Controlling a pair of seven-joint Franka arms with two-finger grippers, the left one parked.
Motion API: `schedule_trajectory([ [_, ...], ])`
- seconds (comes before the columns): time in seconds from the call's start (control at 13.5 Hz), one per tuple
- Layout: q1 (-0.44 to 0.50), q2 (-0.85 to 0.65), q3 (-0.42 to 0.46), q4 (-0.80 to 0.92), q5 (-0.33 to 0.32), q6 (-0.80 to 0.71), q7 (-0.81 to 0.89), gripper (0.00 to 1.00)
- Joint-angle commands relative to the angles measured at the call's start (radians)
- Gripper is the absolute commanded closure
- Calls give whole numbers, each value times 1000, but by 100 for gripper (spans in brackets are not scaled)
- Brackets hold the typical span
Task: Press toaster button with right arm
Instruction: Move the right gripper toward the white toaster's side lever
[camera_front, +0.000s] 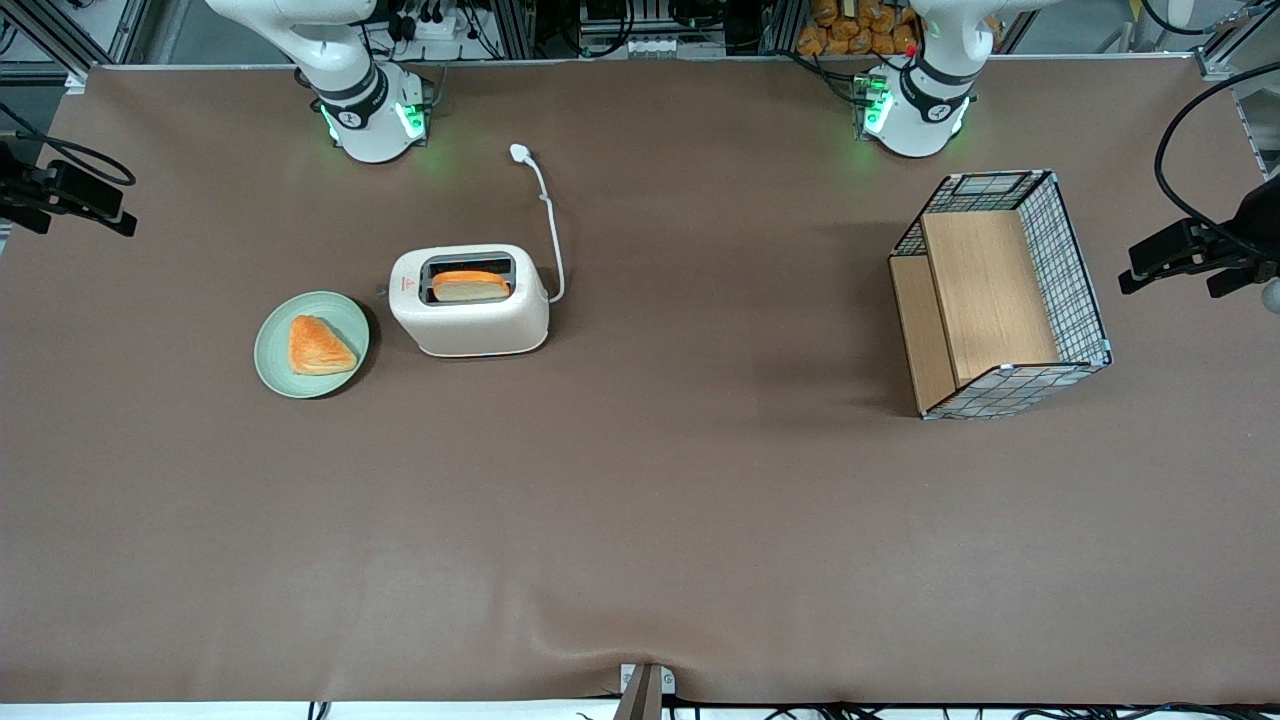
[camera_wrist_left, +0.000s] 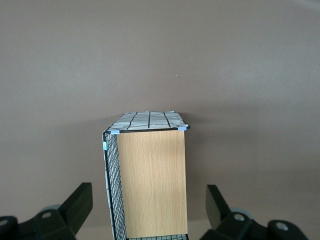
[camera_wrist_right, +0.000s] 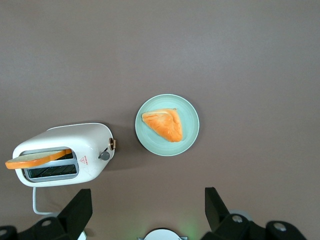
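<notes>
The cream-white toaster (camera_front: 468, 318) (camera_wrist_right: 75, 142) stands on the brown table with a slice of toast (camera_front: 470, 285) (camera_wrist_right: 35, 160) sticking out of its top slot. Its small grey button (camera_wrist_right: 104, 155) juts from the narrow end that faces the green plate, just below a brown knob (camera_wrist_right: 112, 144). In the front view the button is a tiny tab (camera_front: 382, 291). My right gripper (camera_wrist_right: 147, 200) hangs high above the table, open and holding nothing. It is above the table between the arm's base (camera_front: 370, 110) and the toaster, well apart from the button. The gripper itself is at the left edge of the front view.
A green plate (camera_front: 340, 312) (camera_wrist_right: 150, 142) with a triangular pastry (camera_front: 318, 347) (camera_wrist_right: 165, 125) lies beside the toaster's button end. The white cord and plug (camera_front: 520, 153) trail from the toaster toward the arm bases. A wire basket with wooden panels (camera_front: 1000, 295) (camera_wrist_left: 152, 180) stands toward the parked arm's end.
</notes>
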Motion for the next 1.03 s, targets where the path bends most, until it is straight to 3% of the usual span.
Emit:
schedule_trajectory([
  [0.0,-10,-6,9,3,-7,-9,9,0],
  [0.96,-18,30,8,-8,10,-69,9,0],
])
